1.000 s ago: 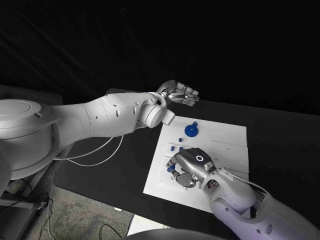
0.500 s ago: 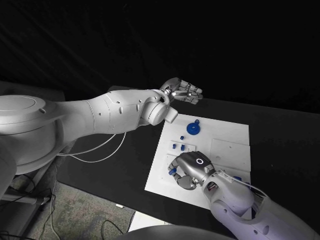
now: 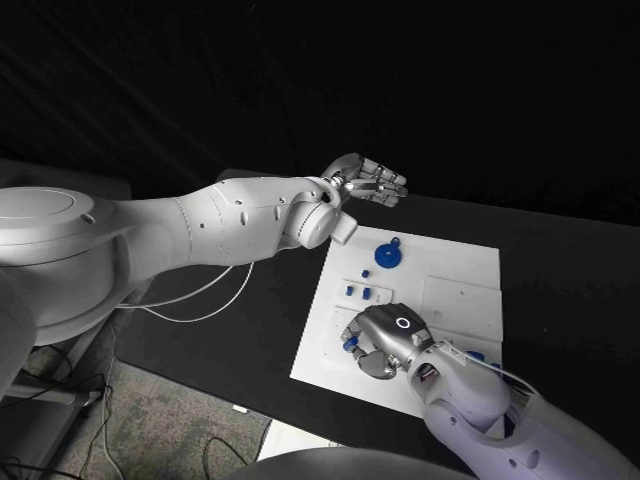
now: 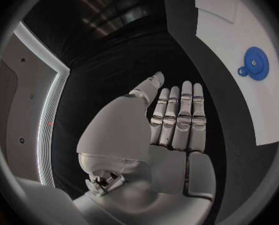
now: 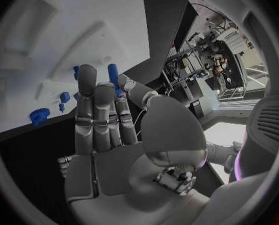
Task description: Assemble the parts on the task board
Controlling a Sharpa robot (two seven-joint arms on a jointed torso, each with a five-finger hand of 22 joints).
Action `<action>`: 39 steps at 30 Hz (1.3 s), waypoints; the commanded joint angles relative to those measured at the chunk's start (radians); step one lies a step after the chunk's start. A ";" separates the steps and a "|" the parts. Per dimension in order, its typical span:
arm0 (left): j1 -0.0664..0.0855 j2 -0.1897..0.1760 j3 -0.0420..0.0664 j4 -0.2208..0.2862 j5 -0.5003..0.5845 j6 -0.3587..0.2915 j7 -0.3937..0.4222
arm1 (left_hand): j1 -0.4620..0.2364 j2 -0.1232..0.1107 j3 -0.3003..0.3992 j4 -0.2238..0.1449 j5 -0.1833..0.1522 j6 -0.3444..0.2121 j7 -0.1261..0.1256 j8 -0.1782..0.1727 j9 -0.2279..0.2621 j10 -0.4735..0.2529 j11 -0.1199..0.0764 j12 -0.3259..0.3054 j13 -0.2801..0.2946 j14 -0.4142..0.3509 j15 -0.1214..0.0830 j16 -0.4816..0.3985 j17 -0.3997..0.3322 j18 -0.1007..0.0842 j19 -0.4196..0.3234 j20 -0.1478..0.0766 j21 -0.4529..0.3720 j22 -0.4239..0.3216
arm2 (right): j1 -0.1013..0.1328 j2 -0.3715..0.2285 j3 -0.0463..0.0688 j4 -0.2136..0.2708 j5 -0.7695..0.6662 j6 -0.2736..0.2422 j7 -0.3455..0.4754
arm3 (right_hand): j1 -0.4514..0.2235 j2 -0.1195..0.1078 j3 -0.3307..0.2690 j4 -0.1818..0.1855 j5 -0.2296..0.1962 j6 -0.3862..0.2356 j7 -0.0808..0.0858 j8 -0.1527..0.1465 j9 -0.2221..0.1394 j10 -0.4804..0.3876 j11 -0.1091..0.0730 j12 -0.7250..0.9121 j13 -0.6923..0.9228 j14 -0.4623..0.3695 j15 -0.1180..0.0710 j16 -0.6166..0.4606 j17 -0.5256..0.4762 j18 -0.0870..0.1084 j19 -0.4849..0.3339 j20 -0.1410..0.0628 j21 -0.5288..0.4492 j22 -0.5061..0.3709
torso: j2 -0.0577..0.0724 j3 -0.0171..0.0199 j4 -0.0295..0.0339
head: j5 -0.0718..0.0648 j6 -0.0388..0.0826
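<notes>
The white task board [image 3: 457,275] lies in the middle of the black table. A blue gear [image 3: 385,260] sits near its far left corner, also seen as the blue gear [image 4: 257,63]. Small blue pegs [image 3: 352,291] stand on the board's left side. My right hand [image 3: 385,340] hovers low over the near left part of the board. Its fingers are curled, and a blue peg [image 5: 112,76] is pinched between the thumb and a finger. My left hand [image 3: 366,185] is raised beyond the board's far left corner. Its fingers [image 4: 180,117] are flat, side by side and hold nothing.
Another blue piece [image 3: 474,356] lies on the board by my right wrist. A raised white plate [image 3: 464,298] takes up the board's right middle. A white cable [image 3: 205,305] loops on the table to the board's left. My left forearm [image 3: 248,225] reaches over the table's left side.
The head camera shifted a little a second ago. My right hand has crept slightly toward the board's near edge. The left hand stays raised and no part on the board has moved.
</notes>
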 commanded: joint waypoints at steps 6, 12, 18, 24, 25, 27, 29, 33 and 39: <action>0.000 0.003 0.000 0.000 0.003 0.016 0.010 | 0.005 0.008 0.002 0.005 0.003 -0.004 -0.002 -0.004 0.002 -0.007 -0.001 0.002 0.001 -0.005 0.001 -0.003 0.000 -0.009 0.003 0.001 0.003 -0.001 | -0.002 0.003 0.000 -0.011 -0.020 0.018 -0.015 | 0.002 0.011 0.004 -0.002 0.007 0.009 0.001 0.006 0.001 0.039 -0.034 0.003 0.001 0.001 -0.009 -0.004 0.002 0.015 0.035 -0.004 -0.007 0.002 | 0.000 0.0003 0.0003 | 0.004 -0.003; 0.000 0.004 0.000 0.000 0.003 0.016 0.010 | 0.003 0.009 0.001 0.003 0.003 -0.004 -0.002 -0.004 0.001 -0.009 -0.001 0.002 0.001 -0.006 0.002 -0.003 0.000 -0.009 0.004 0.001 0.004 -0.008 | -0.002 0.005 0.000 -0.017 -0.030 0.021 -0.020 | 0.002 0.011 0.004 -0.002 0.007 0.009 0.001 0.006 0.001 0.039 -0.034 0.003 0.001 0.001 -0.009 -0.004 0.002 0.015 0.035 -0.004 -0.007 0.002 | -0.001 0.0005 0.0004 | 0.004 -0.004; 0.000 0.004 0.000 -0.001 0.003 0.017 0.009 | 0.003 0.009 0.001 0.003 0.003 -0.004 -0.002 -0.004 0.001 -0.009 -0.001 0.002 0.001 -0.006 0.002 -0.003 0.000 -0.009 0.004 0.001 0.004 -0.008 | -0.002 0.003 0.000 -0.020 -0.039 0.030 -0.026 | 0.001 0.010 0.006 -0.003 0.007 0.010 0.001 0.006 0.001 0.039 -0.034 0.003 0.001 0.001 -0.009 -0.004 0.002 0.015 0.034 -0.004 -0.007 0.004 | 0.000 0.0006 -0.0001 | 0.004 -0.006; 0.000 0.004 0.000 -0.001 0.003 0.017 0.009 | 0.003 0.009 0.001 0.003 0.003 -0.004 -0.002 -0.004 0.001 -0.009 -0.001 0.002 0.001 -0.006 0.002 -0.003 0.000 -0.009 0.004 0.001 0.004 -0.008 | -0.002 0.002 0.000 -0.020 -0.042 0.044 -0.025 | 0.001 0.009 0.006 -0.004 0.007 0.010 0.001 0.006 0.001 0.040 -0.035 0.003 0.001 0.000 -0.009 -0.004 0.003 0.015 0.034 -0.004 -0.007 0.005 | 0.000 0.0012 0.0001 | 0.005 -0.007; 0.000 0.004 0.000 -0.001 0.003 0.017 0.009 | 0.003 0.009 0.001 0.003 0.003 -0.004 -0.002 -0.004 0.001 -0.009 -0.001 0.002 0.001 -0.006 0.002 -0.003 0.000 -0.009 0.004 0.001 0.004 -0.008 | -0.002 0.002 0.000 -0.020 -0.042 0.046 -0.024 | 0.001 0.009 0.006 -0.004 0.007 0.010 0.001 0.006 0.001 0.040 -0.035 0.003 0.001 0.000 -0.009 -0.004 0.003 0.015 0.034 -0.004 -0.007 0.005 | -0.001 0.0011 -0.0001 | 0.005 -0.008; 0.000 0.004 0.000 -0.001 0.003 0.017 0.009 | 0.003 0.009 0.001 0.003 0.003 -0.004 -0.002 -0.004 0.001 -0.009 -0.001 0.002 0.001 -0.006 0.002 -0.003 0.000 -0.009 0.004 0.001 0.004 -0.008 | -0.002 0.002 0.000 -0.019 -0.042 0.049 -0.023 | 0.001 0.010 0.004 -0.004 0.007 0.011 0.001 0.006 0.001 0.040 -0.035 0.003 0.001 0.000 -0.009 -0.004 0.003 0.015 0.034 -0.004 -0.008 0.006 | 0.000 0.0009 -0.0002 | 0.004 -0.007; 0.000 0.004 0.000 -0.001 0.003 0.017 0.009 | 0.003 0.009 0.001 0.003 0.003 -0.004 -0.002 -0.004 0.001 -0.009 -0.001 0.002 0.001 -0.006 0.002 -0.003 0.000 -0.009 0.004 0.001 0.004 -0.008 | -0.002 0.002 0.000 -0.019 -0.042 0.051 -0.022 | 0.001 0.010 0.004 -0.004 0.007 0.011 0.001 0.006 0.001 0.040 -0.035 0.003 0.001 0.000 -0.009 -0.004 0.003 0.015 0.034 -0.004 -0.008 0.006 | 0.000 0.0009 -0.0002 | 0.004 -0.007; 0.000 0.005 0.000 -0.002 0.003 0.018 0.009 | 0.003 0.009 0.001 0.003 0.003 -0.004 -0.002 -0.004 0.001 -0.009 -0.001 0.002 0.001 -0.006 0.002 -0.003 0.000 -0.009 0.004 0.001 0.004 -0.008 | -0.002 0.003 -0.001 -0.018 -0.042 0.053 -0.020 | 0.001 0.010 0.004 -0.004 0.007 0.011 0.001 0.006 0.001 0.040 -0.035 0.003 0.001 0.000 -0.009 -0.004 0.003 0.015 0.034 -0.004 -0.008 0.006 | -0.001 0.0005 0.0000 | 0.003 -0.008; 0.000 0.006 0.000 -0.002 0.003 0.018 0.009 | 0.003 0.009 0.001 0.003 0.003 -0.004 -0.002 -0.004 0.001 -0.009 -0.001 0.002 0.001 -0.006 0.002 -0.003 0.000 -0.009 0.004 0.001 0.004 -0.008 | -0.002 0.004 -0.002 -0.017 -0.042 0.054 -0.018 | 0.001 0.011 0.002 -0.005 0.007 0.012 0.000 0.006 0.001 0.041 -0.035 0.003 0.001 -0.001 -0.009 -0.005 0.003 0.015 0.033 -0.004 -0.009 0.007 | 0.000 0.0001 0.0007 | 0.003 -0.008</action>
